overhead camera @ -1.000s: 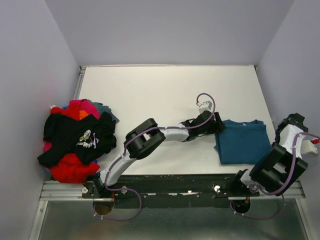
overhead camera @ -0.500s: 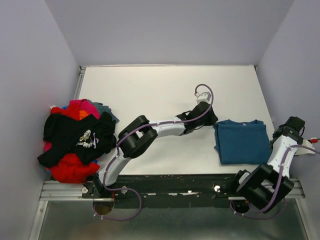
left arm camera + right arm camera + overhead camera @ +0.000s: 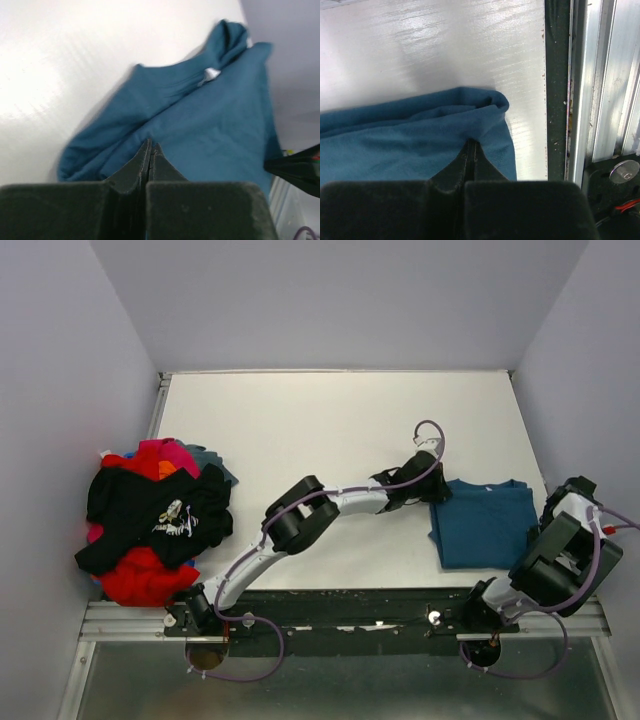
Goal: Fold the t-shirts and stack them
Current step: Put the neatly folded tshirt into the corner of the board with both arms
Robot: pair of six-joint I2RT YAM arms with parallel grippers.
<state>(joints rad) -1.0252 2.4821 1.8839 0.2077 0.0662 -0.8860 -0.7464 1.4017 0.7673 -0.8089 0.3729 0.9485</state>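
Observation:
A teal-blue t-shirt [image 3: 490, 525] lies folded on the right side of the white table [image 3: 320, 430]. My left gripper [image 3: 437, 492] is at its left edge. In the left wrist view the left gripper [image 3: 151, 146] is shut, and the teal cloth [image 3: 210, 125] creases toward its tips. My right gripper [image 3: 548, 512] is at the shirt's right edge. In the right wrist view it [image 3: 471, 142] is shut on a puckered bit of the teal shirt [image 3: 395, 145]. A loose pile on the far left holds a black printed shirt [image 3: 150, 510] over red [image 3: 140, 580], magenta [image 3: 160, 450] and orange [image 3: 166, 469] ones.
A metal rail [image 3: 350, 615] runs along the table's near edge and shows close beside the shirt's corner [image 3: 580, 90]. Grey walls enclose the table on three sides. Part of the right arm [image 3: 295, 167] shows at the right of the left wrist view.
The left gripper pulled back a little, then came to the shirt's left edge and closed. The right gripper moved in toward the shirt's right edge and is closed there.

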